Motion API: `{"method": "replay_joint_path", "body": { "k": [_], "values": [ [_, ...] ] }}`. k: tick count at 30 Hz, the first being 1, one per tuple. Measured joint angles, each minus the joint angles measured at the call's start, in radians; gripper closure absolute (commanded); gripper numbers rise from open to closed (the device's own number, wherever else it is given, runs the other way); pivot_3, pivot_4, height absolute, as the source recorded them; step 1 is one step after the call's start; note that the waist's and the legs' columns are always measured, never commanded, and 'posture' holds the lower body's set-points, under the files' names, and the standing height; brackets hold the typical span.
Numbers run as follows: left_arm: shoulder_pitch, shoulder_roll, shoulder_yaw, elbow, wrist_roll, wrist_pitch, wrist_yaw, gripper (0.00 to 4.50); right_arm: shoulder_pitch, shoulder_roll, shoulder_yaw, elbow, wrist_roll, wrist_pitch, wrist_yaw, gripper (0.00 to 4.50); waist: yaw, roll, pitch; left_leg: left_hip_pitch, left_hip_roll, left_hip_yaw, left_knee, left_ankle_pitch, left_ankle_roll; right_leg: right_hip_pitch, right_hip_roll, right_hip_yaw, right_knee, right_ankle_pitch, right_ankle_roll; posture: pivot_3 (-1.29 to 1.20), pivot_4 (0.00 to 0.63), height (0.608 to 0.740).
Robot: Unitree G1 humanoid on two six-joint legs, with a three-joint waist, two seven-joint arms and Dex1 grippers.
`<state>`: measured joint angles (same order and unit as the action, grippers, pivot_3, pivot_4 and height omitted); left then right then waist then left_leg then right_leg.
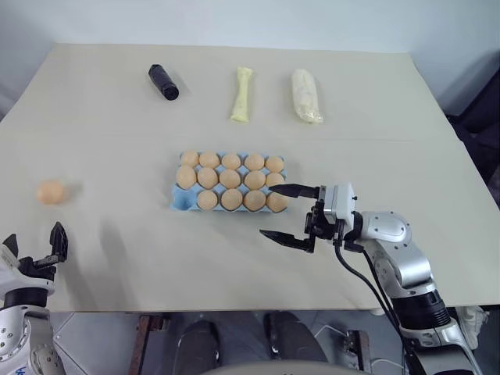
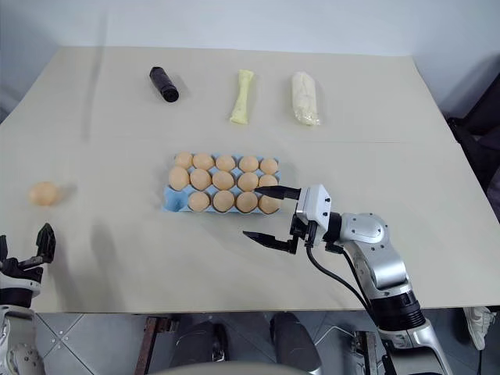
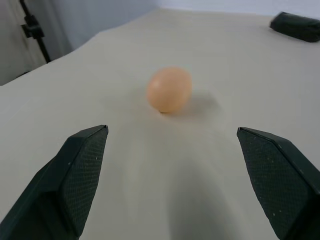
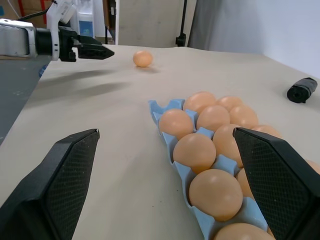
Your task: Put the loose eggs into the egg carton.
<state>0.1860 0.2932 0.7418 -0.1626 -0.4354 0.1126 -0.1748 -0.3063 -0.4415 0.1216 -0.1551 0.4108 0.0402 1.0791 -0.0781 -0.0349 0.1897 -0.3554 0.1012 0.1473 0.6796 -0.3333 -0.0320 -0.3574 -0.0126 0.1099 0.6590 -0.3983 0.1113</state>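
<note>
Left end effector [image 1: 56, 241]: wide open, empty, near the loose egg [image 1: 51, 191].
Right end effector [image 1: 291, 212]: wide open, empty, beside the carton [image 1: 180, 198].
Risk: a nudged egg could roll off the surface [image 1: 117, 117].

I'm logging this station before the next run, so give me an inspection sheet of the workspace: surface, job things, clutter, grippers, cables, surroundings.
Surface: beige table, flat.
Job's things: egg carton holds fourteen eggs, its near-left corner cup empty; one loose egg lies far to its left.
Clutter: black cylinder, yellow packet, white packet along the far side.
Grippers: left gripper open, facing the loose egg; right gripper open beside the carton.
Cables: black cable along the right arm.
Surroundings: pale wall.
</note>
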Motion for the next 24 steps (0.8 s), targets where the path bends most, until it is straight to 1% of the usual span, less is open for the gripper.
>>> {"method": "replay_joint_path", "body": {
  "k": [3, 5, 9, 10, 12, 16, 22, 24],
  "values": [
    [-0.08, 0.048, -0.001, 0.066, 0.003, 0.028, 0.041, 0.13, -0.002, 0.0, 0.0, 0.0, 0.0, 0.0, 0.003, 0.0, -0.002, 0.0, 0.0, 0.0, 0.001, 0.0, 0.0, 0.0, 0.0, 0.0, 0.001, -0.001, 0.0, 0.0, -0.001, 0.0, 0.15, 0.74],
    [-0.148, 0.104, -0.016, 0.137, 0.013, 0.034, 0.041, 0.13, -0.002, 0.0, 0.0, 0.002, 0.0, 0.0, 0.005, 0.0, -0.003, 0.0, 0.0, 0.0, 0.001, 0.001, 0.0, 0.0, -0.001, -0.001, 0.002, -0.001, 0.001, 0.0, -0.001, 0.0, 0.15, 0.74],
    [-0.311, 0.218, -0.065, 0.316, 0.065, 0.028, 0.042, 0.13, -0.005, -0.001, 0.0, 0.003, -0.001, 0.0, 0.008, 0.0, -0.003, 0.0, 0.0, 0.0, 0.001, 0.002, 0.0, 0.001, -0.001, -0.002, 0.001, -0.001, 0.001, 0.0, -0.001, 0.0, 0.15, 0.74],
    [-0.325, 0.231, -0.069, 0.337, 0.073, 0.026, 0.042, 0.13, -0.005, -0.001, 0.0, 0.003, -0.002, 0.0, 0.008, 0.0, -0.003, 0.0, 0.0, 0.0, 0.001, 0.002, 0.0, 0.001, -0.001, -0.002, 0.001, -0.001, 0.001, 0.0, -0.001, 0.0, 0.15, 0.74],
    [-0.411, 0.274, -0.094, 0.455, 0.094, 0.008, 0.039, 0.13, -0.006, -0.003, -0.003, 0.004, -0.003, 0.0, 0.006, 0.0, -0.004, 0.0, 0.0, 0.0, 0.002, 0.003, 0.0, 0.001, -0.001, -0.004, 0.002, -0.002, 0.002, 0.0, -0.001, 0.0, 0.15, 0.74],
    [-0.5, 0.315, -0.115, 0.592, 0.123, -0.026, 0.043, 0.13, 0.0, -0.007, -0.008, 0.003, -0.005, 0.001, -0.003, 0.0, -0.007, 0.0, 0.0, 0.0, 0.003, 0.005, -0.001, 0.001, -0.002, -0.006, 0.002, -0.001, 0.003, 0.0, -0.001, 0.0, 0.15, 0.74],
    [-0.578, 0.33, -0.161, 0.786, 0.148, -0.029, 0.041, 0.13, 0.009, -0.016, -0.011, -0.003, -0.006, 0.002, -0.019, 0.0, -0.005, 0.0, 0.0, -0.001, 0.003, 0.006, 0.0, 0.001, -0.002, -0.008, 0.001, -0.001, 0.005, 0.0, -0.001, 0.0, 0.15, 0.74],
    [-0.593, 0.338, -0.175, 0.815, 0.159, -0.031, 0.04, 0.49, 0.01, -0.019, -0.012, -0.003, -0.006, 0.003, -0.022, 0.0, -0.005, 0.0, 0.0, -0.001, 0.003, 0.006, 0.001, 0.001, -0.002, -0.008, 0.001, -0.001, 0.006, 0.0, -0.001, 0.0, 0.15, 0.74]
  ]
}}
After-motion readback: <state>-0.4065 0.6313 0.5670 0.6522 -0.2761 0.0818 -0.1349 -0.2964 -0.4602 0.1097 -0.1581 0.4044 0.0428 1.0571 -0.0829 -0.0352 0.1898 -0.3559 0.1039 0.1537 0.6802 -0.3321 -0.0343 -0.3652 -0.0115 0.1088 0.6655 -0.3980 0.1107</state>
